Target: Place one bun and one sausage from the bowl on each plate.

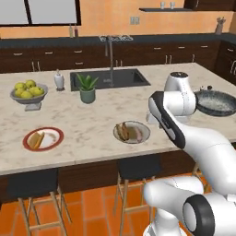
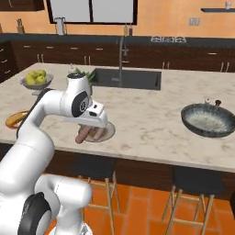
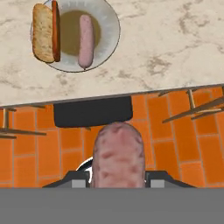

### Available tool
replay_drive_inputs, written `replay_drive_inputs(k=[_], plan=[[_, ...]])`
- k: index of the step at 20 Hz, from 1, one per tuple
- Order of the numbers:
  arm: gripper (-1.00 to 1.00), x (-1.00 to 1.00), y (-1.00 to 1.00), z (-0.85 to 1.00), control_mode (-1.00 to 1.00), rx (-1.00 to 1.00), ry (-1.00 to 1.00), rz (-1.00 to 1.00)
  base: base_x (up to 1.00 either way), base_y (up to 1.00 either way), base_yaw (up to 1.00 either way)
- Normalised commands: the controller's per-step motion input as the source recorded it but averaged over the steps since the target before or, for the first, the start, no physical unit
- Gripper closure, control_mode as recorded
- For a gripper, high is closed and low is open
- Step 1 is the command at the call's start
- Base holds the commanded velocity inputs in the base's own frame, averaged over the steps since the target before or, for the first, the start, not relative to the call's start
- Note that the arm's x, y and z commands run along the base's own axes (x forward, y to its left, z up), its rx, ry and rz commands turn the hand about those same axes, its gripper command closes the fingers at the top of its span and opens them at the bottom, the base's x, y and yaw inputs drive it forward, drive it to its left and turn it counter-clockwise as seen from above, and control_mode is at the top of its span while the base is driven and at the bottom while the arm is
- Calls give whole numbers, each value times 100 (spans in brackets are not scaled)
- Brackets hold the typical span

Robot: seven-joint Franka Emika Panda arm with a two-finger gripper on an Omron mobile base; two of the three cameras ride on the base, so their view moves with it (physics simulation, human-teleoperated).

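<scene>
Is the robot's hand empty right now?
No, in the hand view a pinkish sausage sits clamped in the gripper, above the orange floor.

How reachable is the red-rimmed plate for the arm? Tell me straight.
Probably reachable. Bare counter lies between the grey plate and the red-rimmed plate, nothing standing between. The arm carries a sausage.

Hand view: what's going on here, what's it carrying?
The arm's hand is shut on a sausage, held near the counter's front edge by the grey plate. That plate already holds a bun and a second sausage. The red-rimmed plate further along has bread on it; whether it has a sausage is unclear.
</scene>
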Motion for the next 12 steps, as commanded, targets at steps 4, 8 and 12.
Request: replay_drive_inputs(k=[4, 8, 12], plan=[[100, 0, 0, 0, 100, 0, 0, 0, 0, 100, 0], [100, 0, 0, 0, 100, 0, 0, 0, 0, 100, 0], [100, 0, 0, 0, 100, 0, 0, 0, 10, 96, -2]])
